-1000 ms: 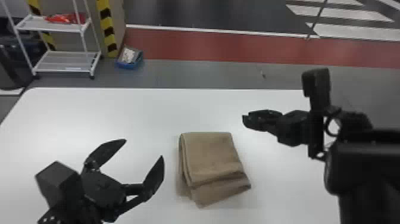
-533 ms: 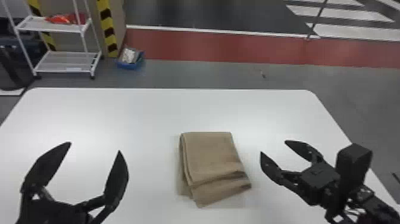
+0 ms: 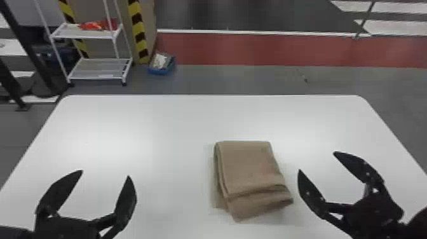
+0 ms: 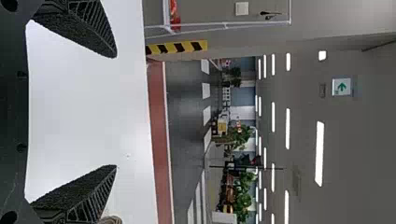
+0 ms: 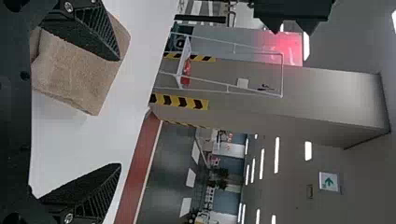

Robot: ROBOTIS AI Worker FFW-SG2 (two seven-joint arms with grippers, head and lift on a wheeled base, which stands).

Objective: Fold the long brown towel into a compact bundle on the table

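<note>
White table (image 3: 178, 127) largest; brown towel (image 3: 251, 168) lies on it, folded into a layered pad, near the right claw (image 3: 330, 187) and well apart from the left claw (image 3: 98, 200). Both claws empty, fingers spread wide. Handling, judged: towel light, soft, limp; not fragile, little tendency to slip; layers likely to shear or open if only the top one is pinched. Lower flap (image 3: 260, 203) sits askew, its corner jutting beyond the stack. Suggested hold: all layers together at the folded side edge, or that flap alone if squaring is wanted. Bundle appears nearly complete.
</note>
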